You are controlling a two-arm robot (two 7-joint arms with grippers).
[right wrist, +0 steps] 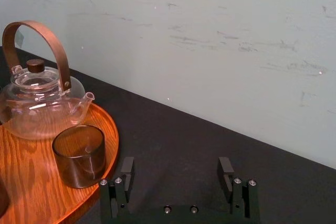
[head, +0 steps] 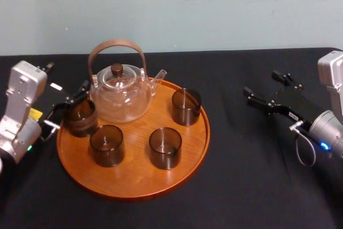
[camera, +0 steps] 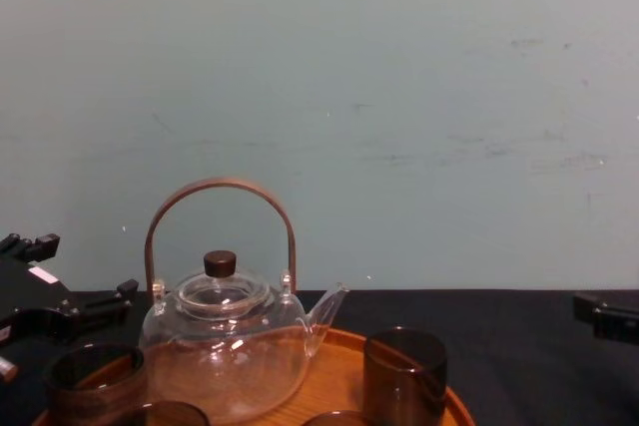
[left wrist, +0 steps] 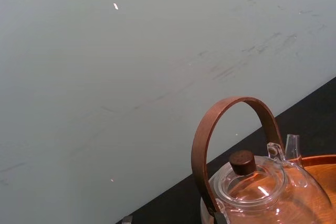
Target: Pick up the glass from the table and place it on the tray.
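Observation:
On the black table lies the round wooden tray. A dark glass stands upright just inside the tray's left rim, beside the glass teapot. My left gripper reaches in from the left with its fingers spread above and just behind the rim of this glass, not around it. In the chest view the same glass sits below the left gripper. My right gripper hovers open over bare table to the right of the tray, its fingers wide apart and holding nothing.
Three more dark glasses stand on the tray: back right, front middle and front left. The teapot's tall wooden handle arches beside the left gripper. A pale wall backs the table.

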